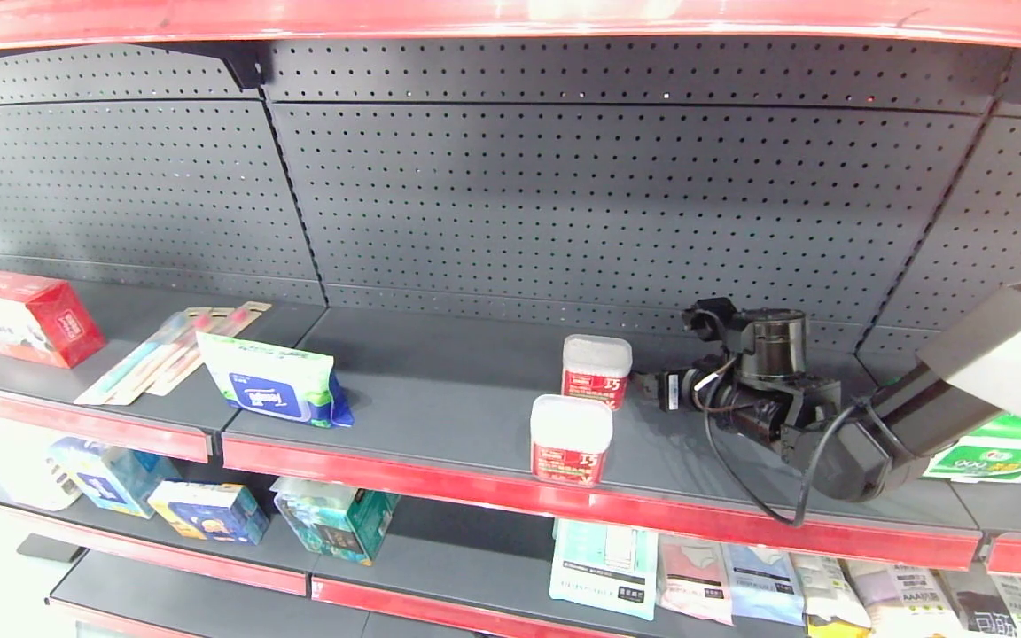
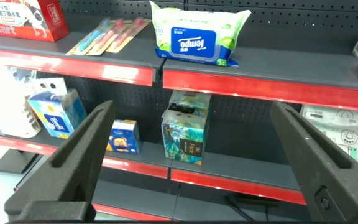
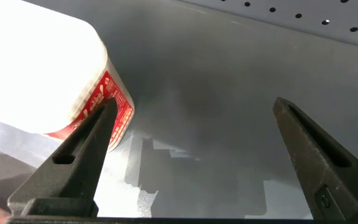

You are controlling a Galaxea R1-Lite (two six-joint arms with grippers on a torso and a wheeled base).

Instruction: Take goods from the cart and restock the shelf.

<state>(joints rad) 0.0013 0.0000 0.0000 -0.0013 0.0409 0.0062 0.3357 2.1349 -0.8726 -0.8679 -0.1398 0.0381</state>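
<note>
Standing upright beside the spread right pincer (image 3: 194, 104), a white tub (image 1: 596, 367) with red label band; left pincer (image 2: 191, 109) spread too.

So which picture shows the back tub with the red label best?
The head view. The back tub stands whole on the shelf, lid and label clear, just beside the right claw. The right wrist view catches only part of it, very close up. The left wrist view catches just a sliver at its edge.

Matt grey metal shelf (image 1: 440, 390), glossy plastic wipes pack (image 1: 276, 381).
</note>
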